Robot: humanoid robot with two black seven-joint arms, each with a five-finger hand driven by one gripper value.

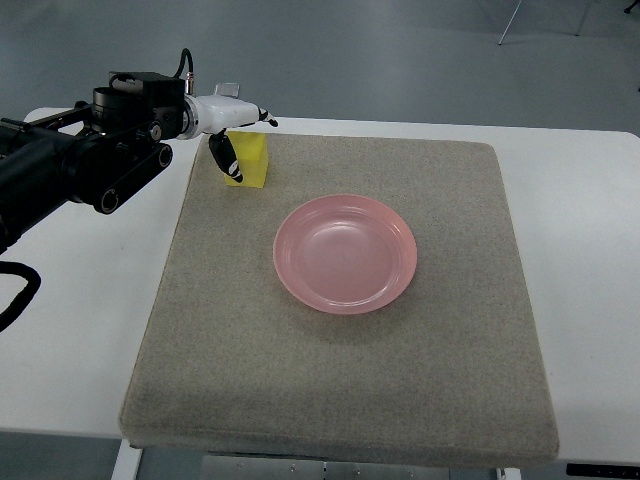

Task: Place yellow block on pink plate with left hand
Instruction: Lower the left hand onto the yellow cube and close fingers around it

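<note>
A yellow block stands on the grey mat near its far left corner. My left hand comes in from the left on a black arm and is at the block. Its black-tipped thumb lies against the block's left front face and its white fingers reach over the block's far top edge, but the hand is still open around the block. The block's base looks level with the mat. A pink plate lies empty in the middle of the mat, to the right of and nearer than the block.
The mat covers most of a white table. The black left arm with a cable loop lies over the table's left side. Grey floor lies beyond the far edge.
</note>
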